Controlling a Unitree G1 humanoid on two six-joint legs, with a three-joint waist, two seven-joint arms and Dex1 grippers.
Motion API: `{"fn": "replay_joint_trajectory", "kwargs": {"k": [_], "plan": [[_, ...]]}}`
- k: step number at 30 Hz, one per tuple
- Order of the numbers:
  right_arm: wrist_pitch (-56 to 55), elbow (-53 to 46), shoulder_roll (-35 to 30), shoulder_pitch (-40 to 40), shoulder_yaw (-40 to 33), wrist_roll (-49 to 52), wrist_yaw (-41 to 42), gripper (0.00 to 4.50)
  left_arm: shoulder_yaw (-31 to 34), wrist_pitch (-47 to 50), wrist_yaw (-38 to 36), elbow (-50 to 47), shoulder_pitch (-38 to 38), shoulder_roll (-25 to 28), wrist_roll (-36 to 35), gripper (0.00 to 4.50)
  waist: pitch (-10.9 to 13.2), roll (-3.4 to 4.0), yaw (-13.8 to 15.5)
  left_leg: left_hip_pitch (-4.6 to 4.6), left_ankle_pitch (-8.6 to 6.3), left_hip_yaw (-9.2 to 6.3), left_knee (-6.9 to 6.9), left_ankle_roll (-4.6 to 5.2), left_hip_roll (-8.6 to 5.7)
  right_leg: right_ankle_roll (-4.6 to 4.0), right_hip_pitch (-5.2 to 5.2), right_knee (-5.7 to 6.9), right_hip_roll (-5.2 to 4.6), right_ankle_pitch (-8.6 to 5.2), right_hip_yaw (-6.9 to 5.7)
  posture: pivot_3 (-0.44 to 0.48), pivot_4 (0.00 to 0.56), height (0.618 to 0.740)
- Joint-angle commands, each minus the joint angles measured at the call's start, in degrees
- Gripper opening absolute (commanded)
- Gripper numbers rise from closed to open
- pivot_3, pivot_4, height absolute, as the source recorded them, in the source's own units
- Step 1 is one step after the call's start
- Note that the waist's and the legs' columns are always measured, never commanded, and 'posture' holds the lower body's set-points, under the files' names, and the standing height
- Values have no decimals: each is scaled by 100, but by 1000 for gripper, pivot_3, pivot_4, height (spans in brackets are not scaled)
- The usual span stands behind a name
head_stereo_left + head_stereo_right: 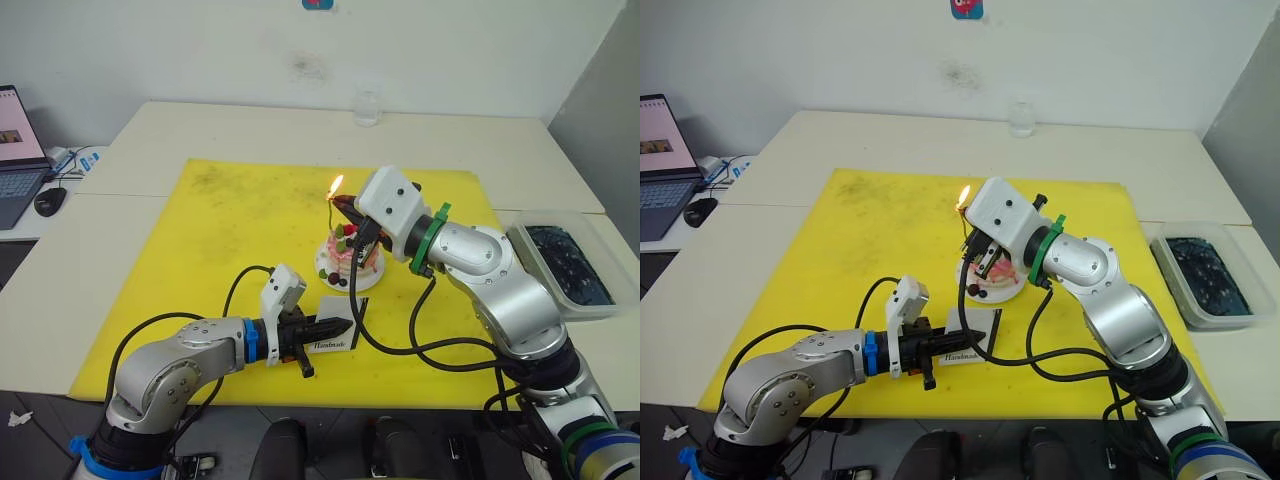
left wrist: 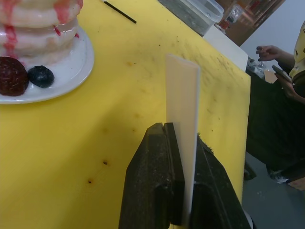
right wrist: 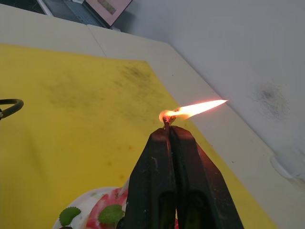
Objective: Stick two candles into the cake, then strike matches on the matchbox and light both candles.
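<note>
My right hand (image 3: pixel 169 131) pinches a light, brittle burning match (image 3: pixel 167 119) low above the cake (image 1: pixel 350 255), while my left hand (image 1: pixel 340 326) clamps the stiff matchbox (image 1: pixel 335 335) edge.

Pink berry-topped cake (image 1: pixel 349 262) on white plate, white matchbox (image 1: pixel 337 330) upright, match (image 3: pixel 167 118) aflame

The mat (image 1: pixel 250 215) under the cake (image 2: pixel 40 26) looked matt yellow, with dark scuffs and specks. The cake's pink sides shone wet and glossy with red drips, on a smooth, glazed white plate (image 2: pixel 71 71). The matchbox (image 2: pixel 182 119) looked like smooth matt white card. The left hand (image 2: pixel 178 191) had dull, slightly grainy black plastic fingers. The tabletop (image 1: pixel 250 135) beyond the mat was smooth cream.
</note>
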Motion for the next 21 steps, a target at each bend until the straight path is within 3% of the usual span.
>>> {"fn": "replay_joint_trajectory", "kwargs": {"k": [1,13,21], "plan": [[-43,-259,25,-40,-39,-46,0,8,2,-114,-54,-137,-76,-6,12,0,0,0,0,0,0,0,0,0,0,0,0,0,0,0,0,0,150,740],[87,-389,-31,112,30,-12,91,8,-24,-117,-55,-116,-105,-43,30,0,0,0,0,0,0,0,0,0,0,0,-1,0,0,0,0,0,150,740],[430,-1111,-432,658,-257,241,371,8,-29,-91,-26,-138,-94,-78,4,0,0,0,7,-2,0,-1,-1,0,0,0,-1,-2,-2,0,-2,0,150,740]]}}
